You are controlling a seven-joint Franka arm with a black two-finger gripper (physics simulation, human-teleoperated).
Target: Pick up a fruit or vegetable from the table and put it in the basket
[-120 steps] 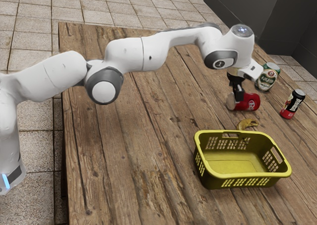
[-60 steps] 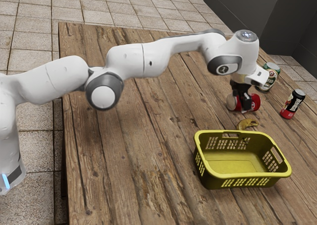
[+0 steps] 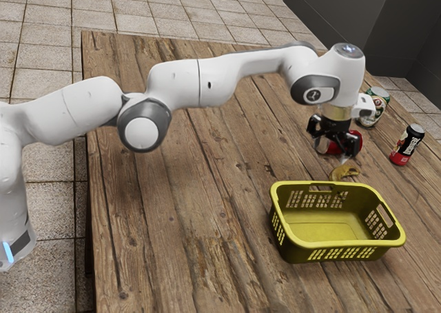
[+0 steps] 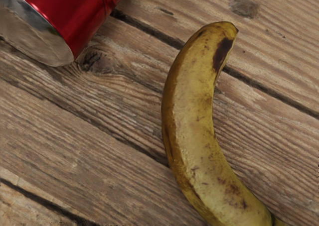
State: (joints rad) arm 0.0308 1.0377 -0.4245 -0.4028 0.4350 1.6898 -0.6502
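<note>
My gripper [image 3: 333, 149] is over the table beside the banana, its two fingers spread apart with nothing held between them. The banana [image 3: 345, 172] lies on the wood just behind the yellow basket [image 3: 331, 244], close to its rim. In the wrist view the curved yellow banana [image 4: 192, 131] has brown spots and a dark patch near one tip; its other end runs out of view.
A red can [image 4: 82, 17] lies on its side near the banana, partly hidden behind my gripper in the exterior view. A green-and-white can [image 3: 374, 107] and a black-and-red can [image 3: 406, 145] stand upright toward the table's far right edge.
My hand has turned, so both fingers now show spread apart in the exterior view. It has also shifted slightly toward that view's right. Banana, basket and cans have kept their places.
</note>
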